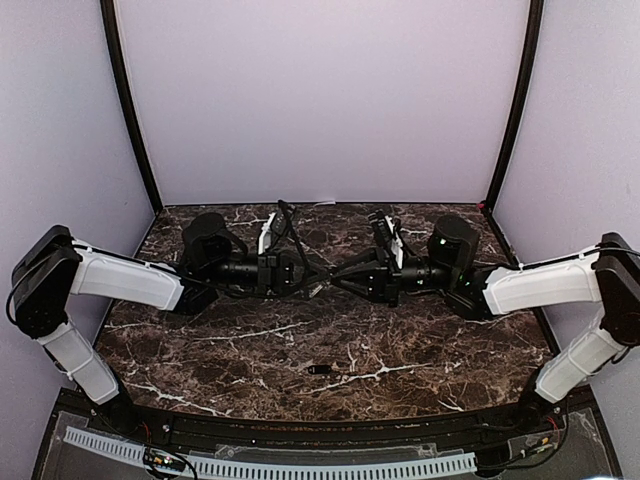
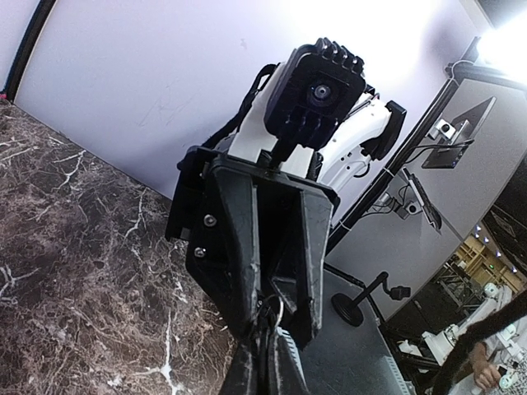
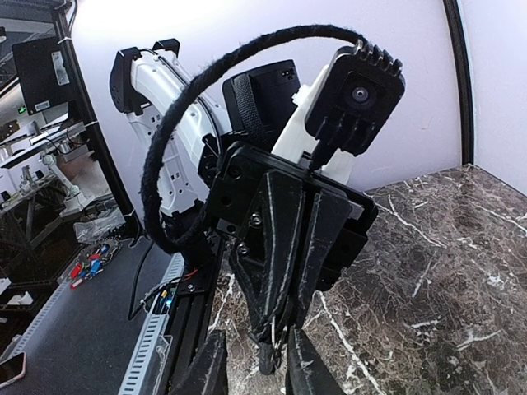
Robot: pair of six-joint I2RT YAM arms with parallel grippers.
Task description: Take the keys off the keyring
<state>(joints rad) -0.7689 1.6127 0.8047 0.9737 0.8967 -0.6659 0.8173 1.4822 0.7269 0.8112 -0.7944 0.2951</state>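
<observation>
The left jaws are shut tight. The right jaws stand a little apart, tip to tip with them. One key (image 1: pixel 320 370) lies on the desk (image 1: pixel 230 340).

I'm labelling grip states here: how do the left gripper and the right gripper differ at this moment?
The left gripper has its fingers pressed together; the right gripper has its fingers apart. The left gripper's narrow tip pokes into that gap, while the right gripper straddles it. Shared: both are black and meet tip to tip over the middle of the marble table.
</observation>
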